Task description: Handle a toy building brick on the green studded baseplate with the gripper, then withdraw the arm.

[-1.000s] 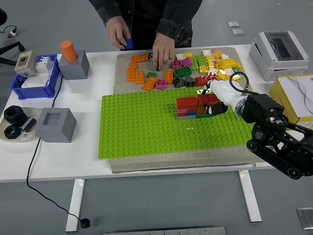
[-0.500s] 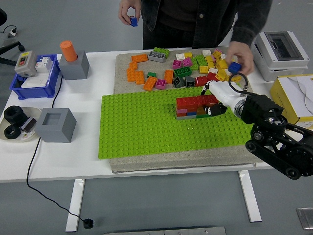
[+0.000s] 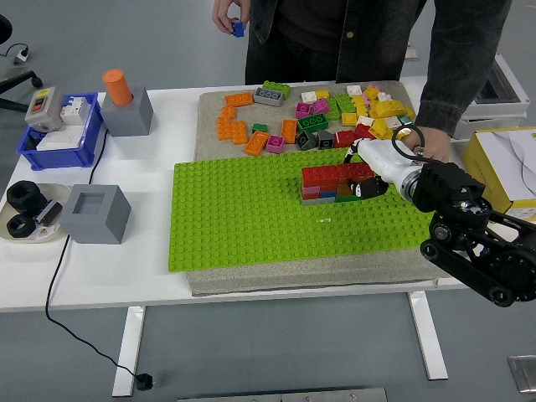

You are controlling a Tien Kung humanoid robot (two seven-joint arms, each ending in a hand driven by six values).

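Observation:
The green studded baseplate (image 3: 251,218) lies on a grey mat in the middle of the table. A low block of red bricks (image 3: 331,174) over grey, blue and green ones stands on its right part. My right hand (image 3: 373,173) reaches in from the right and sits at the block's right end, with white fingers (image 3: 378,156) curled over the top red brick and the dark thumb at its front. Whether the hand lifts the brick is not clear. My left arm is out of the picture.
Loose bricks (image 3: 318,113) in many colours lie on the mat behind the baseplate. A person stands at the far side, one hand holding a blue brick (image 3: 239,28), the other hand (image 3: 436,148) low behind my wrist. Grey boxes (image 3: 96,213) and a blue bin (image 3: 50,144) stand left, a yellow box (image 3: 502,163) right.
My right hand has stayed at the brick block. The person straightened up, lifted one hand with the blue brick and moved the other across to the right, down behind my wrist.

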